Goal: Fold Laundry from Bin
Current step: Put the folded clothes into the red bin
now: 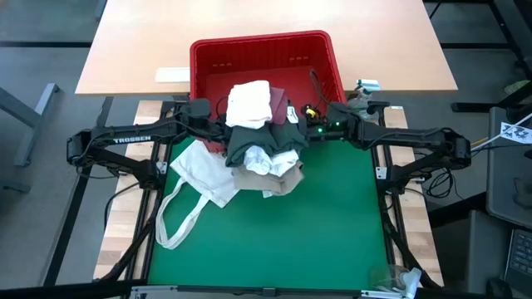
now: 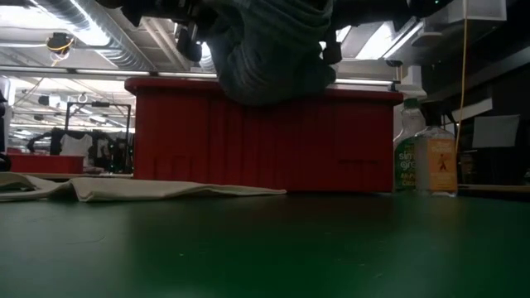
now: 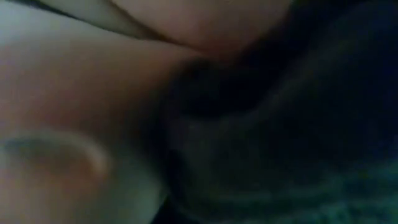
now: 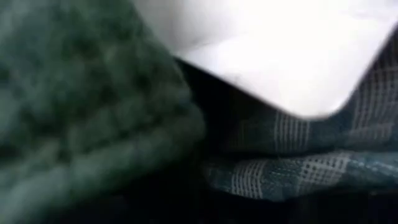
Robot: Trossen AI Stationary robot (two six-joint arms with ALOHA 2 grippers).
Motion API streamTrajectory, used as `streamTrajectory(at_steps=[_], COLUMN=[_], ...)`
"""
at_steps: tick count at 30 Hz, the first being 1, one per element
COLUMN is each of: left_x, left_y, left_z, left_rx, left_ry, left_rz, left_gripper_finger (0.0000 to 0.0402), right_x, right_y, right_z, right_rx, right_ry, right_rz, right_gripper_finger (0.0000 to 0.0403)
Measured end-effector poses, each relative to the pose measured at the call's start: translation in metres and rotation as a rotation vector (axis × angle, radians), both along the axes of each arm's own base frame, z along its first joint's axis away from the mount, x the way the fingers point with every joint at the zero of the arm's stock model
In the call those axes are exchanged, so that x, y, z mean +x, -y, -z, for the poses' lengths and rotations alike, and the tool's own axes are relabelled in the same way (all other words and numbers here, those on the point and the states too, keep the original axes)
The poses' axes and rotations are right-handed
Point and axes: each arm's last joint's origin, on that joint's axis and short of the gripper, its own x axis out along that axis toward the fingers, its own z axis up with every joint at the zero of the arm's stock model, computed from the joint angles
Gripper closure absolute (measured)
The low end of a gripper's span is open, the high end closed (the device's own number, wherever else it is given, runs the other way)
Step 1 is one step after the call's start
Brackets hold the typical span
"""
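Dark green-grey top hides both end effectors — grips unseen.

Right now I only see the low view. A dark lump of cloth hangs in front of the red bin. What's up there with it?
Observer: Both arms meet at that dark top: the left tool is at one side and the right tool at the other.
Operator: Is anything inside the bin?
Observer: Not that I can see; a white cloth and a maroon piece are held up with the dark top.
Operator: And the flat pale thing on the mat?
Observer: That's a white bag; its long straps loop toward the mat's front edge.
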Motion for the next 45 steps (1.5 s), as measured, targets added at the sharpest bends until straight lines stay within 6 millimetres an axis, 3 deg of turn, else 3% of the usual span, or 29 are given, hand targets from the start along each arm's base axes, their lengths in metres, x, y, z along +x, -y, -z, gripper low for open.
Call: streamTrajectory(at_steps=[6,18,35,45], left_x=[0.001,0.004,0.004,0.000], left_y=[-0.001,0.012,0.019,0.004], left_z=[-0.004,-0.005,-0.047,-0.056], left_rx=[-0.005,-0.008,0.095,0.113], left_ry=[0.035,0.035,0.009,0.035], left_rz=[-0.011,0.030,0.033,-0.025], left_gripper_finger=[0.0401,0.0401,0.0401,0.0401], right_x=[0.001,0.001,0.004,0.003], right_y=[0.001,-0.002,-0.011,-0.005], right_z=[-0.010,-0.011,-0.032,-0.056], right_rx=[-0.016,-0.016,-0.043,-0.107], right_ry=[0.002,0.009,0.107,0.128], right_rz=[0.008,-0.017,-0.009,0.048], right_gripper_finger=[0.0253,0.0253,0.0253,0.0253])
